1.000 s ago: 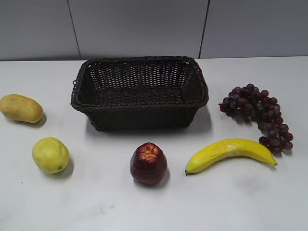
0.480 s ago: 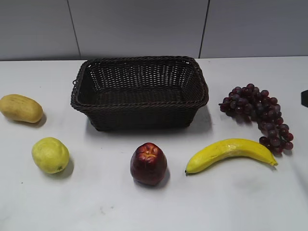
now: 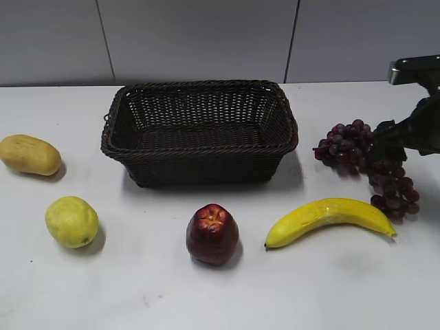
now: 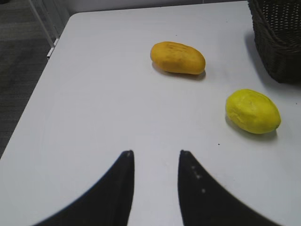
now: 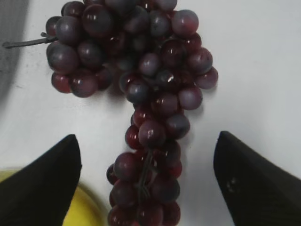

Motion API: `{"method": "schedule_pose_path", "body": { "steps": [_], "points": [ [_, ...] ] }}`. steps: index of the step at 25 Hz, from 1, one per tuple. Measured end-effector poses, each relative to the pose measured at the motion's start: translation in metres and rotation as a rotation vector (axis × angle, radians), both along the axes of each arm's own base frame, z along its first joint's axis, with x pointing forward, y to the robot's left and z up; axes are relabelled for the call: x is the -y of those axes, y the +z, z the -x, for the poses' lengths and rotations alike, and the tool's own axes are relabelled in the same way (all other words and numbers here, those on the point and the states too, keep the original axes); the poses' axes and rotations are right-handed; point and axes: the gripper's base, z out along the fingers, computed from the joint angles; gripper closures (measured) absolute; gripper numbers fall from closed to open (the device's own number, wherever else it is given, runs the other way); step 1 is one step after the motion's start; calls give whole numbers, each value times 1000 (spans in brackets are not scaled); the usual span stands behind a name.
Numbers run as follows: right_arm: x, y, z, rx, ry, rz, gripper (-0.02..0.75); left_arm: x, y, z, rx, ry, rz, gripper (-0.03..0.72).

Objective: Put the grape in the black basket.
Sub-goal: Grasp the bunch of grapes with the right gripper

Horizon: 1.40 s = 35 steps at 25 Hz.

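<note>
Item: the grape [image 3: 366,163], one tapering bunch. It lies on the desk [image 3: 151,289] to the right of the black basket [image 3: 199,130], apart from it, its tail end just beside the banana [image 3: 328,218]. Not lifted; we judge the task barely begun.

Item: the black basket. We see nothing inside it. Delivery is still wholly to do: grasp, lift, carry over the braided rim, release.

Item: right gripper [image 5: 146,183]. In the right wrist view its jaws stand wide apart, one on each side of the bunch's narrow lower half, touching nothing that we can see. In the exterior view the right arm [image 3: 419,117] hangs above the bunch at the frame's right edge. We judge this an approach, with closing not yet done.

Item: left gripper [image 4: 155,162]. Jaws apart with a narrow gap, holding nothing, over bare desk, well away from the yellow-orange fruit [image 4: 178,58] and the yellow-green fruit [image 4: 252,111].

Change noted: half a second ago only a dark sliver showed at the right edge of the exterior view, and a second ago nothing; the right arm now covers part of the bunch. The fruits, including the apple [image 3: 212,234], and the basket lie as before.
</note>
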Motion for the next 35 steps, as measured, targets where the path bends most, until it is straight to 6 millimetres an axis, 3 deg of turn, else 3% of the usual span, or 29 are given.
{"method": "schedule_pose_path", "body": {
  "steps": [8,16,20,24,31,35],
  "points": [
    [-4,-42,-49,-95,12,16,64,0,0,0,0,0,0,452],
    [-6,-69,-72,-132,25,32,69,0,0,0,0,0,0,452],
    [-5,-70,-74,-128,23,32,167,0,0,0,0,0,0,452],
    [-5,-70,-75,-124,20,29,424,0,0,0,0,0,0,452],
    [-5,-68,-74,-121,17,25,424,0,0,0,0,0,0,452],
    [-5,-43,-74,-64,17,20,428,0,0,0,0,0,0,452]
  ]
}}
